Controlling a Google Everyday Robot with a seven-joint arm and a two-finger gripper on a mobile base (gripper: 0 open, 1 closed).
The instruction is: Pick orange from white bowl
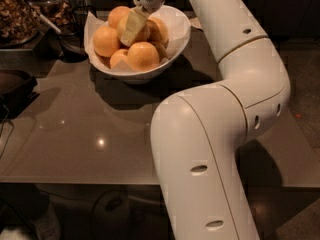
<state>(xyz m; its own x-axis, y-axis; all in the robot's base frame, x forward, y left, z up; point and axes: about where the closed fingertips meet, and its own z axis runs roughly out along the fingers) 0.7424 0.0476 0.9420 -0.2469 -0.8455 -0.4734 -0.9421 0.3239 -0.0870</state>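
Observation:
The white bowl (176, 26) stands at the back of the grey table (75, 134) and holds several pale-orange oranges. My gripper (131, 27) reaches down from above into the middle of the bowl. Its pale tip lies against the topmost middle orange (144, 34), partly covering it. Other oranges sit around it, at the left (106, 40), the front (143, 57) and the right (159, 29). The far side of the gripper is hidden behind the orange.
My white arm (225, 134) fills the right half of the view and bends over the table. A tray of nuts (15, 14) and dark containers with a ladle (67, 36) stand at the back left. A dark object (15, 86) lies at the left edge.

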